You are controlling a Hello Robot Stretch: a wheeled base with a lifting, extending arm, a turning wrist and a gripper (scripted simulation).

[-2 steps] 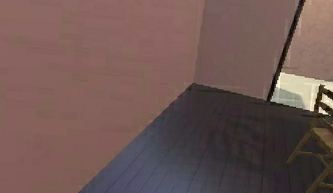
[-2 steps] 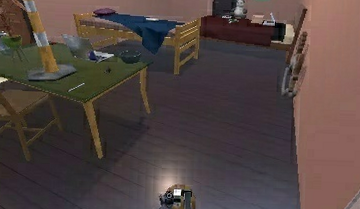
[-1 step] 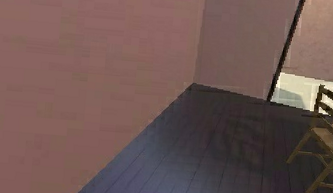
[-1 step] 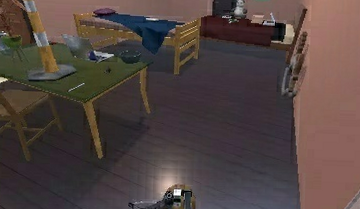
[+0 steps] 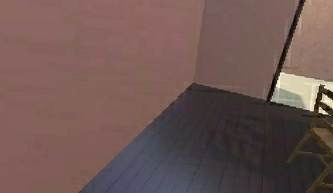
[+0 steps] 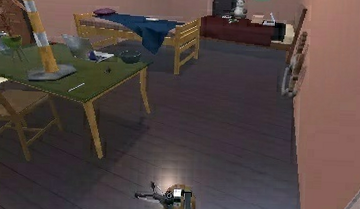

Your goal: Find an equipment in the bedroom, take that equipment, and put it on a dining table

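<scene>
Several long, mostly brown things lean nearly upright on the wall [image 6: 333, 108], well beyond the claw [image 6: 150, 197] and to its right in the arm side view. One of them may be the equipment. The green tabletop [image 6: 79, 77] lies beyond the claw, to its left. The claw holds nothing.

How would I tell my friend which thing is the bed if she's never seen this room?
Look toward the far pink wall. Past the green table stands a pale wooden bed, left of a dark red low cabinet. It's the one with a blue blanket draped over it.
</scene>
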